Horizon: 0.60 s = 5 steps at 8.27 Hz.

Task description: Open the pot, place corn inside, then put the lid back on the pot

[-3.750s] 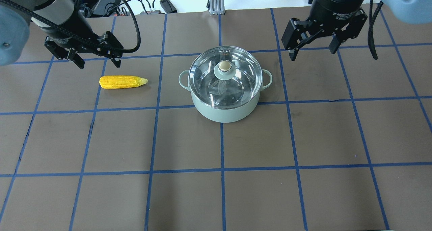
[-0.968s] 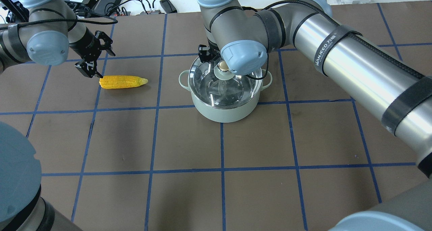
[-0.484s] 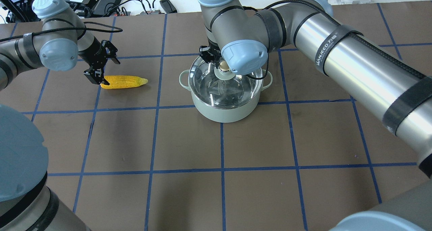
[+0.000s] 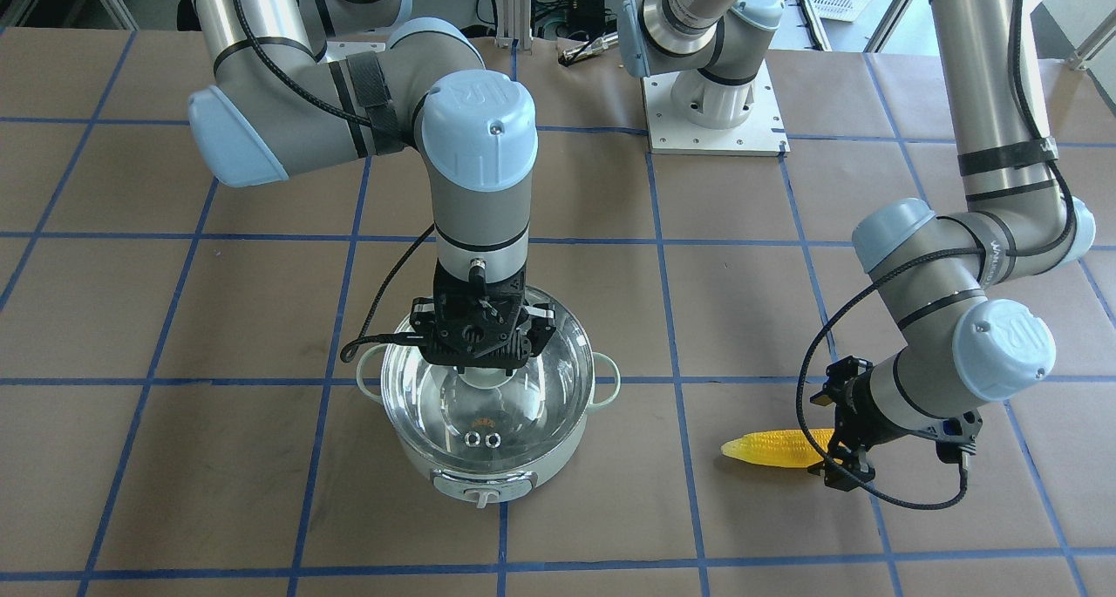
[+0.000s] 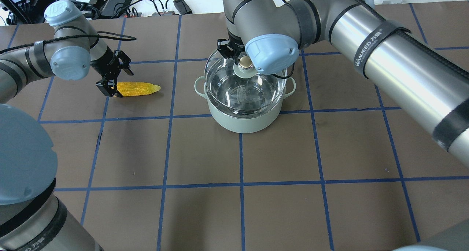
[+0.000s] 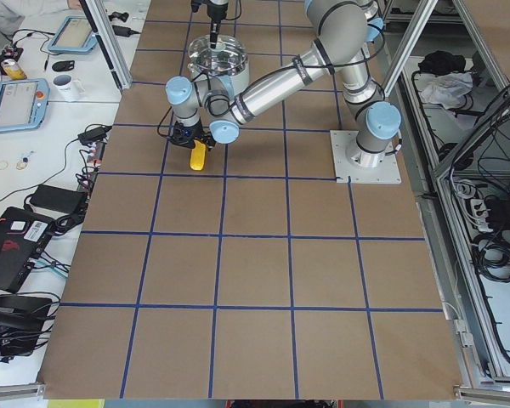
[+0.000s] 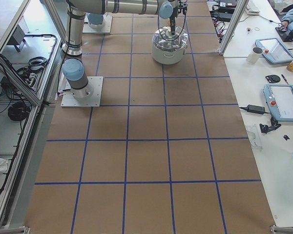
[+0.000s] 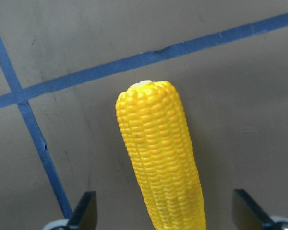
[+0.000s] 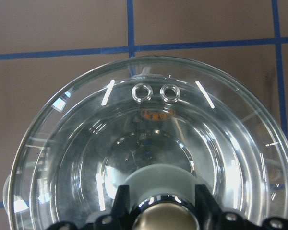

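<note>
One pale mint-green round electric pot (image 5: 242,121), one clear glass lid with a metal rim (image 5: 223,82), one yellow husk-free corn cob (image 5: 135,89), and two black tools are in view. The pot has two loop handles (image 5: 199,87) and a front dial (image 4: 482,495). It stands on the brown bench with blue tape lines (image 5: 329,152), midway between the bench's ends and nearer the edge opposite the robot. The lid carries two small steel vents (image 9: 142,92) and looks raised just off the pot's rim. The right tool (image 4: 481,370) is clamped on the lid's beige round knob (image 5: 244,62). The corn cob lies flat toward the end on the robot's left. The left tool (image 5: 116,81) straddles its thick end, fingers spread wide and clear of the cob.
</note>
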Each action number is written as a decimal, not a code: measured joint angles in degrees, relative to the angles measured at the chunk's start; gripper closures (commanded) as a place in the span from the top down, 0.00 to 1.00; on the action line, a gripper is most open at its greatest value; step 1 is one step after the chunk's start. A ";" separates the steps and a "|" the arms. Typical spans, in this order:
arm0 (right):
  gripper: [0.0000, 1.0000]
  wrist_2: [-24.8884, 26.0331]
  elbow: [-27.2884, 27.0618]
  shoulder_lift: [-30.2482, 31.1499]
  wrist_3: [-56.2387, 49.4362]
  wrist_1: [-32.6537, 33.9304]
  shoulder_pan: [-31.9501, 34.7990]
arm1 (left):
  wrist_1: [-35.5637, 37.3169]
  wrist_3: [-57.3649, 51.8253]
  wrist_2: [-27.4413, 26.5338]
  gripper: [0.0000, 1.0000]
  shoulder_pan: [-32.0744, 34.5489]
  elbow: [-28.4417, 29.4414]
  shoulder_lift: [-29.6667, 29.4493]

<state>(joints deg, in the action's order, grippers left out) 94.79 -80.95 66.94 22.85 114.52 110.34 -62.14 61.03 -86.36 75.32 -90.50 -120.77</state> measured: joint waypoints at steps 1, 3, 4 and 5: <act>0.20 -0.27 0.11 1.56 -0.95 -0.95 -1.11 | 0.01 0.12 -0.02 1.00 0.00 0.19 -0.63; 0.19 -0.58 0.13 5.96 -7.94 -5.91 -6.33 | 0.07 0.13 -0.07 1.00 0.00 0.55 -1.87; 0.17 -0.56 0.11 8.28 -13.26 -8.67 -10.04 | 0.08 0.06 -0.14 0.88 0.00 0.58 -2.30; 0.13 -0.31 0.10 10.24 -18.61 -10.78 -14.14 | 0.09 0.04 -0.23 0.64 0.00 0.61 -2.66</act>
<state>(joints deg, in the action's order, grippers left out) 94.48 -80.85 77.18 4.25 103.74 96.19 -62.06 61.07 -86.59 75.33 -89.89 -123.43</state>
